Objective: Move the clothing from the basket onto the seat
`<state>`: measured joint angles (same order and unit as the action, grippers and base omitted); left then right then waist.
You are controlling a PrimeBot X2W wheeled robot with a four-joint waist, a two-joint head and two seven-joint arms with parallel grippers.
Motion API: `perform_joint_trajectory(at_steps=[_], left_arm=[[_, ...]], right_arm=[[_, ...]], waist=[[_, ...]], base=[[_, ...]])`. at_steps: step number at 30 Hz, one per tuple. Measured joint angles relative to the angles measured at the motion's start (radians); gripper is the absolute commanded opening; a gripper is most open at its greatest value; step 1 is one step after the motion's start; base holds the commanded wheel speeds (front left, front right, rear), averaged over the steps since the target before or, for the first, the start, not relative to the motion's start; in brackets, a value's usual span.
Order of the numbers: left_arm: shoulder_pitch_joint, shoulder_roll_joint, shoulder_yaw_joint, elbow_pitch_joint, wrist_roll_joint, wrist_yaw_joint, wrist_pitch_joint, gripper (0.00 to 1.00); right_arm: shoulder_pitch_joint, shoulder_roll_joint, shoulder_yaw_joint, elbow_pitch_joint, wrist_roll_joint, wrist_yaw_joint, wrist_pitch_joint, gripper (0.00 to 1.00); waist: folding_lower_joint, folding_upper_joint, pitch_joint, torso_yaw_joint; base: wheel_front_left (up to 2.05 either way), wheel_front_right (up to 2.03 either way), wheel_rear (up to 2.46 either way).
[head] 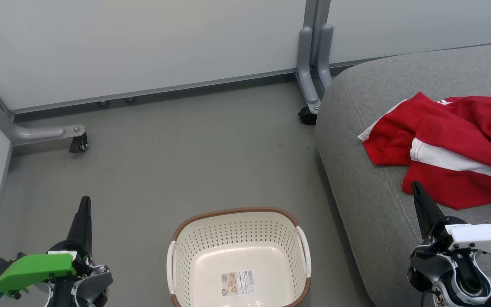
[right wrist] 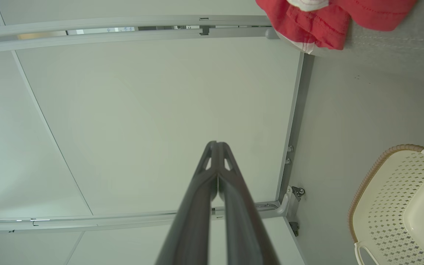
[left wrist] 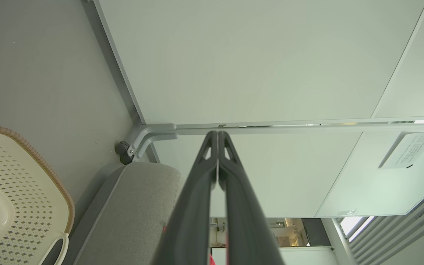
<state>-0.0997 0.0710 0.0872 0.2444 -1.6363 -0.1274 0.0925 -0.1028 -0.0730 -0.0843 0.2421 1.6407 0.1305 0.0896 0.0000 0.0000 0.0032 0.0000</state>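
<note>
The red clothing (head: pixel 446 145) with white stripes lies crumpled on the grey seat (head: pixel 356 179) at the right of the head view; its edge (right wrist: pixel 307 22) also shows at the top of the right wrist view. The cream basket (head: pixel 239 256) with a brown rim stands on the floor at bottom centre, holding nothing but its label sticker. My left gripper (head: pixel 85 200) is shut at lower left, left of the basket, gripping nothing. My right gripper (head: pixel 416 185) is shut above the seat's front part, its tip just below the clothing's hem, gripping nothing.
Pale partition panels (head: pixel 143 42) close off the back and left. Their grey caster feet stand on the floor at the left (head: pixel 77 143) and beside the seat's far corner (head: pixel 307 115). Grey floor (head: pixel 186 149) stretches between the basket and the panels.
</note>
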Motion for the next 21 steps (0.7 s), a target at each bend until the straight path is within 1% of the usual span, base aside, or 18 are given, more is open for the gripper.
perform_joint_trajectory(at_steps=[21], left_arm=[[0.0, -0.005, 0.006, 0.0, 0.004, 0.0, 0.004, 0.0]], right_arm=[[0.0, 0.005, -0.006, 0.0, -0.006, 0.0, 0.006, 0.0]], waist=[[0.0, 0.0, 0.0, 0.0]], base=[[0.0, 0.0, 0.0]])
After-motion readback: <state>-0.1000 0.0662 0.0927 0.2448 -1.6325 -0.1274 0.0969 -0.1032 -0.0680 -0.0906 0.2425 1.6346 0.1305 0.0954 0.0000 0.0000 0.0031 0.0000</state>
